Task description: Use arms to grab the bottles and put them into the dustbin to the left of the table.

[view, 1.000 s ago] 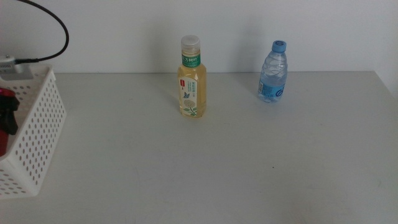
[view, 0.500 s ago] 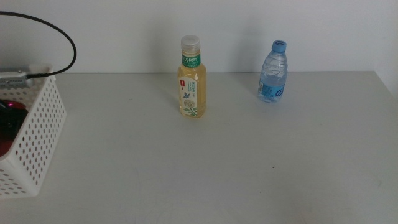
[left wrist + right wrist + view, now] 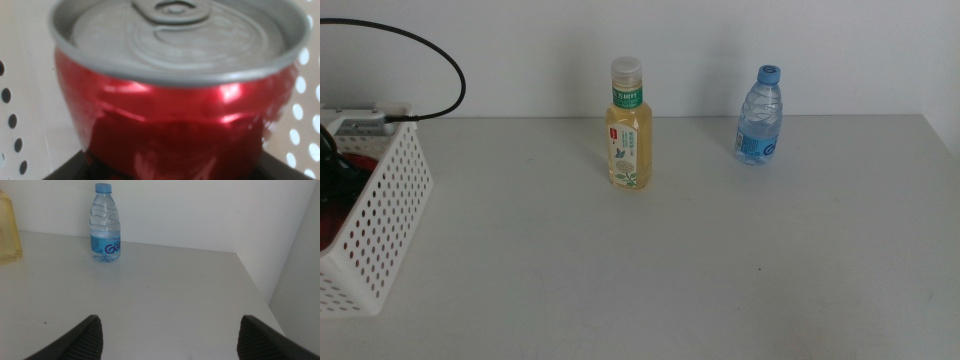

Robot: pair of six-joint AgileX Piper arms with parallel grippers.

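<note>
The left gripper (image 3: 170,172) has its fingers clamped on the red can (image 3: 175,100), lying on its side inside the dustbin (image 3: 380,225), so release is straight down; the right gripper (image 3: 167,337), fingers spread and empty, faces the upright water bottle (image 3: 105,224) on the surface (image 3: 720,260).

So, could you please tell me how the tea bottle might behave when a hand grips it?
The tea bottle looks nearly full, so probably fairly heavy for its size. It stands tall on a narrow base, so a high nudge could tip it. Its smooth label may be slippery.

Right gripper (image 3: 167,330) jaws wide apart
</note>
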